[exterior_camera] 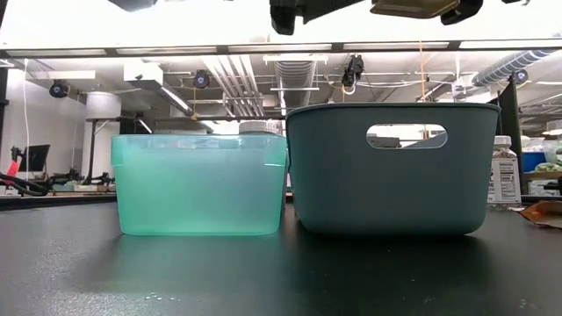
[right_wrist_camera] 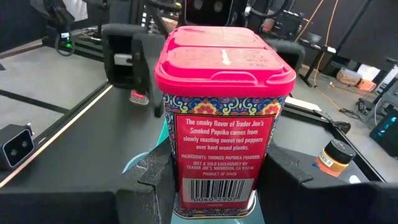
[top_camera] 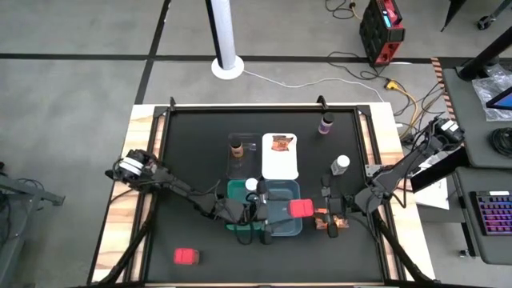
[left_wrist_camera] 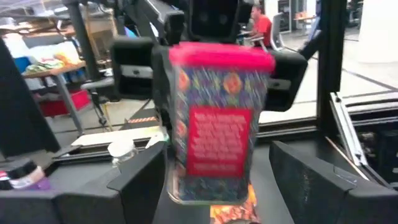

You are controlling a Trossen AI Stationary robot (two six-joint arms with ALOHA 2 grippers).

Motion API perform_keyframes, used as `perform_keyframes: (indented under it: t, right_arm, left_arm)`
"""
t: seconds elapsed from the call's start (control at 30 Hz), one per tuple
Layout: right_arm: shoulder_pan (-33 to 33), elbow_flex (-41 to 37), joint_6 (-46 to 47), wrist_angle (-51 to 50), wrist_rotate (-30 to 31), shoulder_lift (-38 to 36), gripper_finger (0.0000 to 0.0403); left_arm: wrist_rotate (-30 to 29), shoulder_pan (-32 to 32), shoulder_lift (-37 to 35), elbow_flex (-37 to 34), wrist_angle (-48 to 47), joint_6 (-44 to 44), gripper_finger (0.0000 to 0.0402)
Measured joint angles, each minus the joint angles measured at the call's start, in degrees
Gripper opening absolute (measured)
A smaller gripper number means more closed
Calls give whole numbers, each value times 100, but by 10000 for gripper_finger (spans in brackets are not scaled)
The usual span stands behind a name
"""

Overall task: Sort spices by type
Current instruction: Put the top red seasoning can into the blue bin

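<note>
The right gripper [right_wrist_camera: 214, 186] is clamped on a red-lidded patterned paprika tin [right_wrist_camera: 221, 118], upright above the grey-blue plastic tray [top_camera: 284, 210]. The left gripper [left_wrist_camera: 217, 186] faces it with fingers spread, gripping nothing. A second red tin [top_camera: 186, 256] lies apart at the table's [top_camera: 96, 240] near-left corner.

Red box [right_wrist_camera: 224, 118] upright btwn right hand [right_wrist_camera: 214, 186] fingers.
</note>
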Motion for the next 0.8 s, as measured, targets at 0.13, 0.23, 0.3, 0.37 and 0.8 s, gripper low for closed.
perform_keyframes:
  t: [0.13,0.23,0.3,0.37,0.8]
  right_arm:
    - [-12,41,-18,-11,0,0,158]
    - [-13,43,-15,-8,2,-2,158]
    - [-13,43,-15,-22,2,-2,158]
    - [-25,43,-15,-15,2,-2,158]
    - [-55,43,-17,-15,42,-2,175]
  left_arm:
    - [-101,52,99,0,145,-8,267]
    - [-132,79,167,0,246,89,267]
    - [-133,86,169,0,274,128,267]
    - [-84,111,168,0,279,117,264]
    - [194,286,168,0,264,-3,196]
